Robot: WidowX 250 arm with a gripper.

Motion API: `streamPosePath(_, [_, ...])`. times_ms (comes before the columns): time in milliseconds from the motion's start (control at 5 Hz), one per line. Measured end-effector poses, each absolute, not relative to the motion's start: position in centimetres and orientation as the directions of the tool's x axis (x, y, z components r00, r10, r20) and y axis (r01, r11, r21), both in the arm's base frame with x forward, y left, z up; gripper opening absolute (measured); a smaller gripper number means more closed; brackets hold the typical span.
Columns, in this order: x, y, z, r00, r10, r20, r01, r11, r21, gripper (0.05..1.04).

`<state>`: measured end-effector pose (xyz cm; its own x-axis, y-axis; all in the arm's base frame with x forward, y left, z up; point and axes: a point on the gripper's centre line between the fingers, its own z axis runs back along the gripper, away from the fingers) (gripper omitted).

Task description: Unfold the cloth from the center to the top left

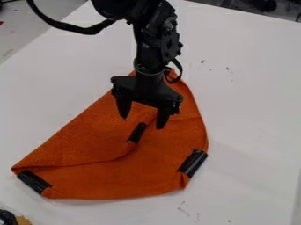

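Observation:
The gripper (142, 119) hangs over the upper middle of the orange cloth (106, 180), its two fingers spread wide with nothing between them. A corner of the cloth wrapped in black tape (137, 132) lies folded in near the middle, just below the gripper and between its fingertips from left to right. Other black-taped corners rest at the lower left (34, 181) and the right (192, 163). The arm covers part of the cloth's top end. Whether the fingertips touch the cloth, I cannot tell.
The white table (247, 110) surrounds the cloth. A black cable curves at the upper left beside the arm. At the bottom left edge sits a dark object (7, 217) next to something yellowish.

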<state>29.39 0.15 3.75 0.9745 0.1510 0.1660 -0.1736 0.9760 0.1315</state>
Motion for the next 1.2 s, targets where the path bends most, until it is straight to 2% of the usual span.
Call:
streamPosePath(200, [28.9, 0.1, 2.8, 0.979, 0.158, 0.132, -0.175, 0.975, 0.134, 1.001])
streamPosePath(600, [27.9, 0.4, 1.5, 0.968, 0.226, 0.109, -0.234, 0.970, 0.068, 1.001])
streamPosePath(800, [27.5, 0.5, 0.9, 0.962, 0.250, 0.107, -0.255, 0.966, 0.034, 0.948])
streamPosePath(1200, [27.4, 0.6, 0.7, 0.963, 0.244, 0.116, -0.248, 0.969, 0.019, 0.360])
